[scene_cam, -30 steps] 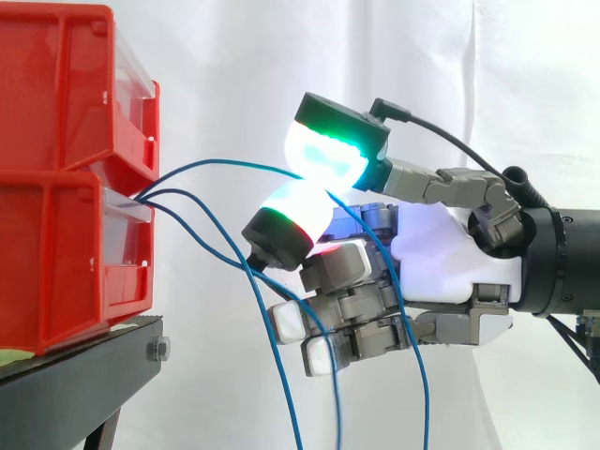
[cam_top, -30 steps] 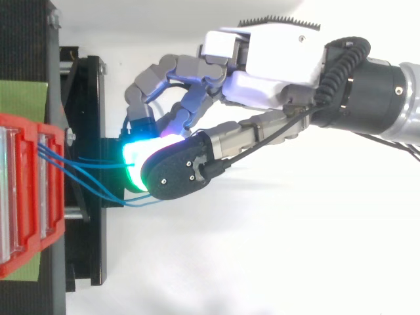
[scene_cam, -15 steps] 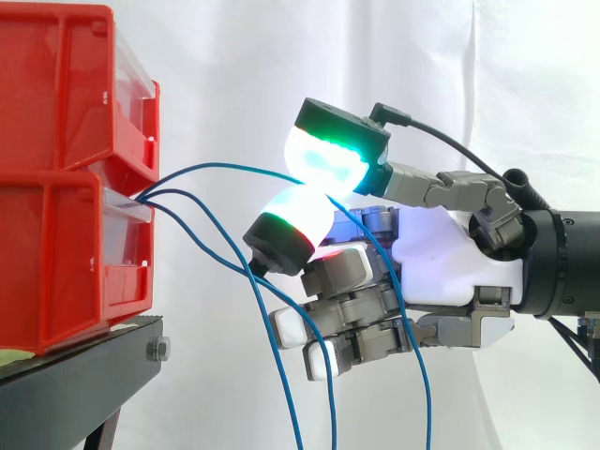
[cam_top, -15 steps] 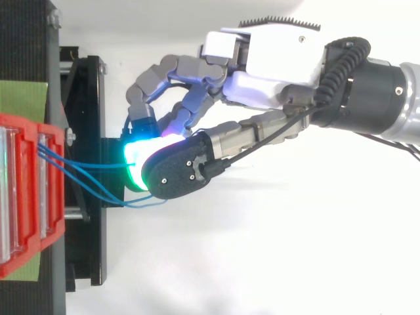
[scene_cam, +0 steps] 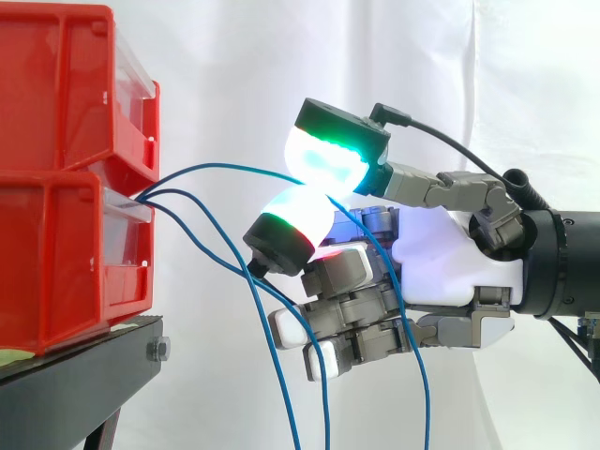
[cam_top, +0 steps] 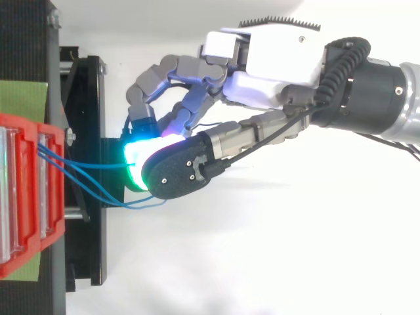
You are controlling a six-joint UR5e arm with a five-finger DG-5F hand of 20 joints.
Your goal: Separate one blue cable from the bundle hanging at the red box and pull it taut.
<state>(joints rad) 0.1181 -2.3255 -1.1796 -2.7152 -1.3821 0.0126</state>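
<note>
Blue cable (scene_cam: 225, 166) pinched at the red box (scene_cam: 56, 272) as the hand (scene_cam: 450, 267) readies its pull

From the side, the hand grips the topmost cable between a green-lit pad (scene_cam: 330, 155) and a paler pad (scene_cam: 295, 223) beneath it, with its other fingers curled under. The strand leaves the front of the red box in a loose arc, not yet taut, and its free end drops past the palm. Two more cables (scene_cam: 289, 408) of the bundle hang just beside the curled fingers. On a pull away from the box, the thin strand looks liable to slide out between the rounded pads. The lower fingers could also snag a neighbour and drag it along, undoing the separation. Too hard a tug might wrench the cable's end loose or shift the box on its black stand (scene_cam: 75, 375).
</note>
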